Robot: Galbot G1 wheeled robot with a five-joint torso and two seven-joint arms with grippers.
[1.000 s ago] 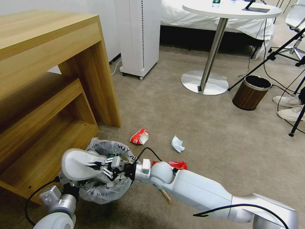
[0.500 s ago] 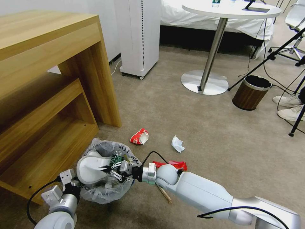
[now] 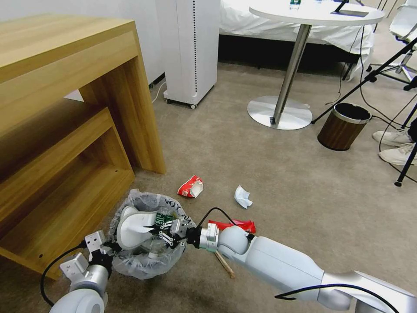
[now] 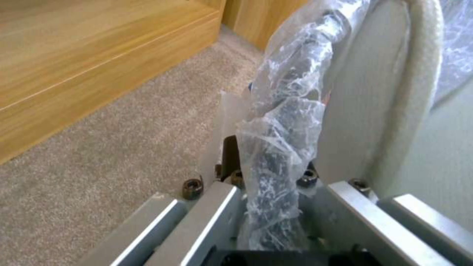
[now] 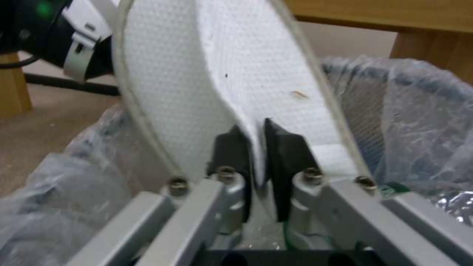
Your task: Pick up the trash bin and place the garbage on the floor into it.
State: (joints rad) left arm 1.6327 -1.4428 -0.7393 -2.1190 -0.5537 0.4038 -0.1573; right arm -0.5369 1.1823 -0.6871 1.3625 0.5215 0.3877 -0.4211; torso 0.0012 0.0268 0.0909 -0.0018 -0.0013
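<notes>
The trash bin (image 3: 130,266), lined with a wrinkly clear bag, is held at its near rim by my left gripper (image 3: 107,253); the jaws are shut on the bagged rim (image 4: 276,147). My right gripper (image 3: 157,228) is opening to release a white slipper (image 3: 132,224) that stands partly inside the bin. The black pads (image 5: 286,147) are parting on either side of the slipper's (image 5: 221,74) edge, with the bin's bag (image 5: 409,111) around it. A green-labelled item (image 3: 164,217) lies in the bin. On the floor (image 3: 282,182) lie a red-and-white wrapper (image 3: 191,186), a white paper scrap (image 3: 242,196), a red wrapper (image 3: 234,225) and a wooden stick (image 3: 225,264).
A wooden desk with low shelves (image 3: 65,130) stands close on the left of the bin. Farther back are a white tower unit (image 3: 191,48), a round table's base (image 3: 280,113), a brown wood-grain bin (image 3: 343,126), tripod legs (image 3: 406,169) and a person's white shoes (image 3: 395,139).
My right gripper has lowered the white slipper from above the bin's rim down into the bin. The bin, held by the left gripper, has shifted slightly.
</notes>
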